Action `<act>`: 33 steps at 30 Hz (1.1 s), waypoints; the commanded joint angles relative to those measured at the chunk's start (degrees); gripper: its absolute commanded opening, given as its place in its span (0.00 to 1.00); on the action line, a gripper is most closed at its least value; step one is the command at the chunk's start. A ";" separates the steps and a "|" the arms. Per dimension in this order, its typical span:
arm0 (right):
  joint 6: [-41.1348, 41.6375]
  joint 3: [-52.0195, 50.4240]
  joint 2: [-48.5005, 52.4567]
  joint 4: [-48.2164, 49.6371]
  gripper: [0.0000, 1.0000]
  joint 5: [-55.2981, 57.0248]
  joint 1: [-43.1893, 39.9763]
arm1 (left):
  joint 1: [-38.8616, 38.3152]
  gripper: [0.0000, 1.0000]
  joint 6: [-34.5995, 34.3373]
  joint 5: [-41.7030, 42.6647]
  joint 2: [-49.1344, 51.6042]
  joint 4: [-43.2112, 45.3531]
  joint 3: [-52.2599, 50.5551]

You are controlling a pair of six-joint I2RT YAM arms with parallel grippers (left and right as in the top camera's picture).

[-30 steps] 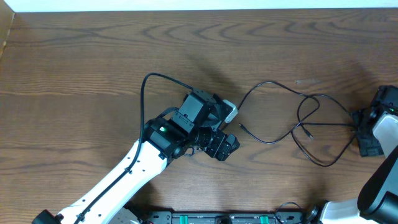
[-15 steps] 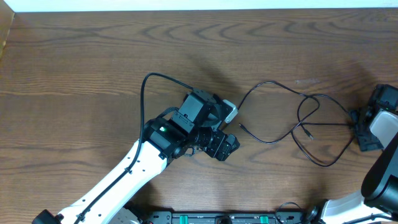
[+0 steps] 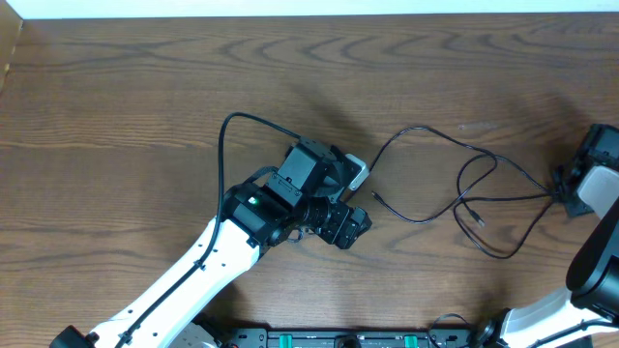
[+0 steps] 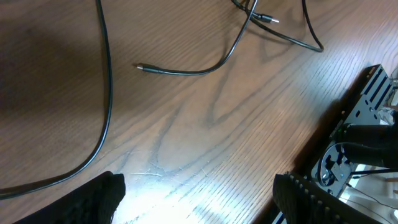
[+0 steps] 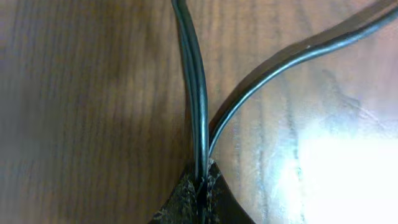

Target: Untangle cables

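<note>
**Current step: separating the strands.** The cables (image 3: 421, 221) lie right of centre in the overhead view as black loops crossing one another on the table (image 3: 145, 97). No white cord is visible.

- **Right gripper** (image 5: 202, 186): at the right edge of the overhead view, fingers closed and clamped on the cables. The right wrist view shows two strands running straight up from the pinch and a third curving to the upper right.
- **Left gripper** (image 4: 200, 183): mid-frame in the overhead view, fingers apart and holding nothing. A free plug (image 4: 140, 66) lies just ahead of it, and another strand passes on the left of its view.

**Next move (judgement).** The loops remain crossed, so the task looks to be at an early stage. The right gripper probably needs to draw its cable away to the right while the left gripper stays put. It can do so slowly enough that the crossings slide open and do not cinch into a knot.
</note>
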 commanded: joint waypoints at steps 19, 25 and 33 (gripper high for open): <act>-10.84 51.28 0.68 -22.97 0.01 -23.71 -19.39 | 0.20 0.82 -0.09 -0.52 -0.15 -1.73 0.94; -9.75 52.13 0.70 -25.20 0.24 -23.65 -22.18 | 0.20 0.82 -0.09 -0.52 -0.15 -1.70 0.94; -10.21 52.04 0.72 -28.76 0.99 -24.74 -21.07 | 0.20 0.82 -0.09 -0.52 -0.15 -1.70 0.94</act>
